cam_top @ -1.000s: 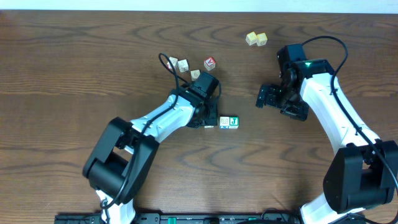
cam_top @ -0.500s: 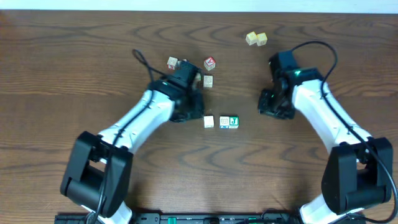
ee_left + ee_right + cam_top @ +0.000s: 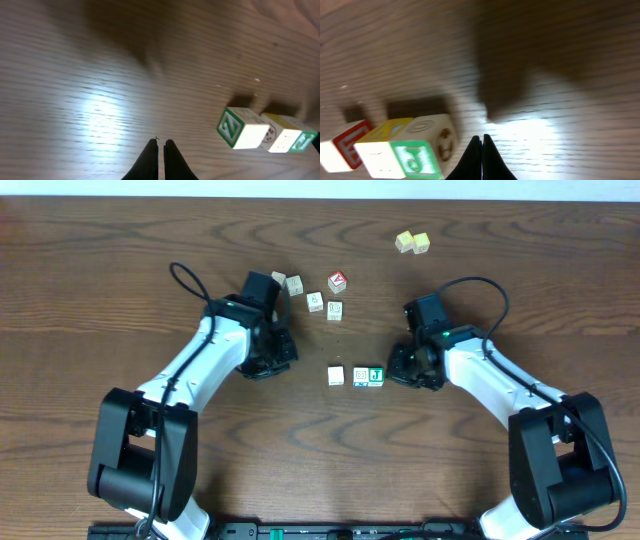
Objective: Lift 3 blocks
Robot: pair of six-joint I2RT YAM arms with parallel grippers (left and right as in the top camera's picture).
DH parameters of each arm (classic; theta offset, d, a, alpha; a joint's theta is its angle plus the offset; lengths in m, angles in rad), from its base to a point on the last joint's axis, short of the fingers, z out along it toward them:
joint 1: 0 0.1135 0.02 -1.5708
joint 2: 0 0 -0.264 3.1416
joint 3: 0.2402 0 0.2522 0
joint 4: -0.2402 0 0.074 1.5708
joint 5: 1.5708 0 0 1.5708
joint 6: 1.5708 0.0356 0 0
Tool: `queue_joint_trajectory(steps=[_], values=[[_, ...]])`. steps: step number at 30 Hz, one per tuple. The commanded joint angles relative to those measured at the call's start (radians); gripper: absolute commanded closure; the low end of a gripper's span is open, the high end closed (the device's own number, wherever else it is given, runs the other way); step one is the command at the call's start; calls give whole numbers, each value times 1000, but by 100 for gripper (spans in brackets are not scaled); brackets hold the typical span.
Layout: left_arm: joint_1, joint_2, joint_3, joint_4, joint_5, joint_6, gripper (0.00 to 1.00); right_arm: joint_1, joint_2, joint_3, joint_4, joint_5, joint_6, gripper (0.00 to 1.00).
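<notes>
Looks like the approach step, with nothing lifted yet. Finds the three blocks (image 3: 361,376) in a row at the centre of the table (image 3: 120,280): cream block (image 3: 336,376) slightly apart, pale block (image 3: 360,375) touching green block (image 3: 376,375). Shows the left gripper (image 3: 161,142) pressed together and empty, apart at nine o'clock of the row, and the right gripper (image 3: 481,137) likewise closed on nothing, just beside the green end at three o'clock. Calls next for closed fingers pushing the row together from both ends. Counts elsewhere one red cube (image 3: 338,281) at twelve o'clock, about four pale cubes (image 3: 315,302) near it, and two pale-yellow cubes (image 3: 404,242) at one o'clock.
</notes>
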Motion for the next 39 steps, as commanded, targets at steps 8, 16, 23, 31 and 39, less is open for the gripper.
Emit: queue_joint_trajectory(steps=[8, 16, 23, 31, 39], values=[[-86, 55, -14, 70, -38, -6, 93, 63, 6, -6, 14, 50, 69, 97], [-87, 120, -14, 80, -27, -9, 92, 64, 24, -6, 31, 54, 69, 97], [-109, 128, -14, 95, -5, -9, 93, 64, 91, -6, 57, 25, 69, 99], [-167, 172, -14, 154, -5, -9, 93, 64, 91, -6, 64, 7, 50, 99], [-196, 172, -14, 186, -3, -9, 92, 64, 91, -6, 69, 7, 50, 99]])
